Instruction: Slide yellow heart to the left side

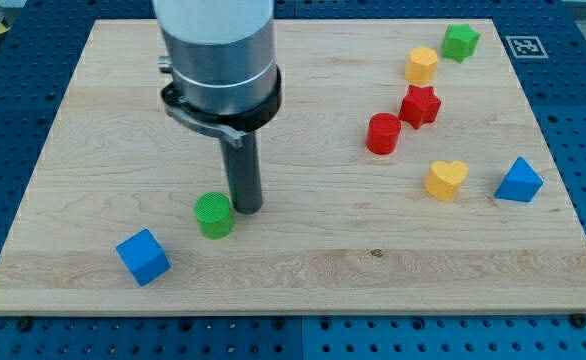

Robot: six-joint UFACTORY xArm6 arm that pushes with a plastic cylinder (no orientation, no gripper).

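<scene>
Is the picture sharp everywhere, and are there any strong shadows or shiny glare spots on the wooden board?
Camera view: lighting is soft and even, with no glare on the wooden board. Only faint shadows sit under my tip and blocks such as the yellow heart and green cylinder. Blocks look sharp; the big grey arm housing, cut off at the view's top, looks slightly soft.

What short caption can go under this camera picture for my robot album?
My tip rests beside the green cylinder, far to the view's left of the yellow heart it must push.
</scene>
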